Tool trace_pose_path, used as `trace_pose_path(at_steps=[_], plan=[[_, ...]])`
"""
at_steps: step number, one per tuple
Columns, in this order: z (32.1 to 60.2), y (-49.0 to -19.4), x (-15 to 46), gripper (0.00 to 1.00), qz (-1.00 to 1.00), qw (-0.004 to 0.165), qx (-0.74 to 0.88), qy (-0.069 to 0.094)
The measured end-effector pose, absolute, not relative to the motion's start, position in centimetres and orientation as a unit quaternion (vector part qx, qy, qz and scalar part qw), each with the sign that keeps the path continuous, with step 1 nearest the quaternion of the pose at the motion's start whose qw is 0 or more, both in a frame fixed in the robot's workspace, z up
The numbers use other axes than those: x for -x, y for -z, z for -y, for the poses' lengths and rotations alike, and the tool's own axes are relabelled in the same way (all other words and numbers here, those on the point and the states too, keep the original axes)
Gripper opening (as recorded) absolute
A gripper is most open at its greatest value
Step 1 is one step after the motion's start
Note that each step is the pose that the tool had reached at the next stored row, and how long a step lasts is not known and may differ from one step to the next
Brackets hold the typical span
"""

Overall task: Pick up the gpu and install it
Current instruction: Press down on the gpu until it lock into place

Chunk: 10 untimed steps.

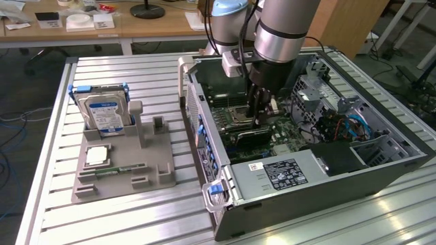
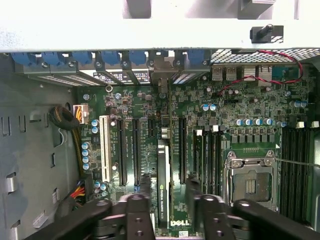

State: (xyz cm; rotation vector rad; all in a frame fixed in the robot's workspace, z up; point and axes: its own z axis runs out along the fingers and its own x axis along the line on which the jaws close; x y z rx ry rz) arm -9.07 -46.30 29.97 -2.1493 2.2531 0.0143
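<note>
The gpu stands on edge inside the open computer case, seated among the expansion slots of the motherboard. Seen from the wrist, it is a slim dark card with a green-and-white label along its top edge, running between two black slots. In the exterior view the card lies low in the case, just below the arm's tool.

The gripper hangs directly over the card, one finger on each side of it. The fingers are spread apart, with a visible gap between each and the card's edges; whether they touch the card at all cannot be told. In the exterior view the gripper reaches down from the grey arm into the middle of the case.

On the wrist view's right of the card sits the silver processor socket, and beyond it the black memory slots. A white slot lies on the card's other side.

On the slatted metal table, to the exterior view's left of the case, a grey holder carries a silver hard drive with a blue-white label, standing upright, and a narrow green memory stick lying flat.
</note>
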Motion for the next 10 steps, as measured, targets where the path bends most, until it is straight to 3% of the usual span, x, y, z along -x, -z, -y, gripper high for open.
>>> trace_pose_path(at_steps=[6,10], plan=[[46.3,-29.97,9.06,0.15,-0.723,0.014,0.69,-0.005],[46.3,-29.97,9.06,0.11,-0.724,0.014,0.69,-0.005]])
